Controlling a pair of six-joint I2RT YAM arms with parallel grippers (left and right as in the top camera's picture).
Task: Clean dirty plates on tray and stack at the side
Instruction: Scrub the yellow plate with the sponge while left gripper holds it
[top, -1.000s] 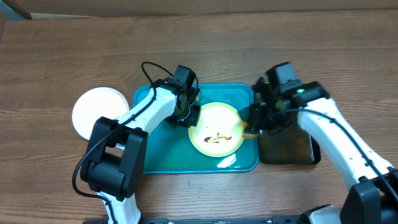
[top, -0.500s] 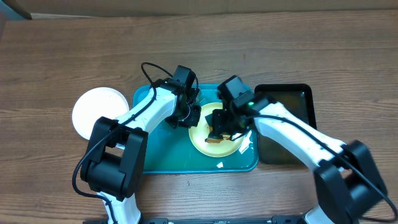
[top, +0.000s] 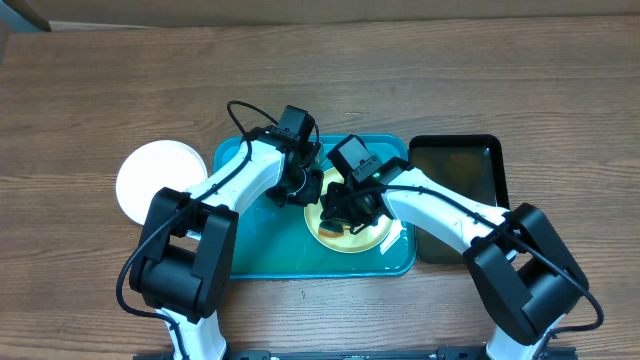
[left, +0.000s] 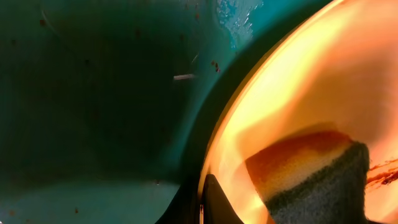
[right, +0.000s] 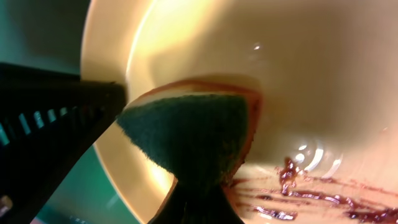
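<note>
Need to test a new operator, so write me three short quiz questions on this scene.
1. True or false: the sponge touches the yellow plate.
2. The white plate lies: A on the yellow plate; B on the table, left of the teal tray; C on the black tray.
3. Which arm's fingers hold the sponge?
Key: 1 true; 2 B; 3 the right fingers.

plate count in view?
2. A white plate on the table left of the tray; a yellow-green plate on the tray, under the sponge. The white one may be a stack hiding more.
</note>
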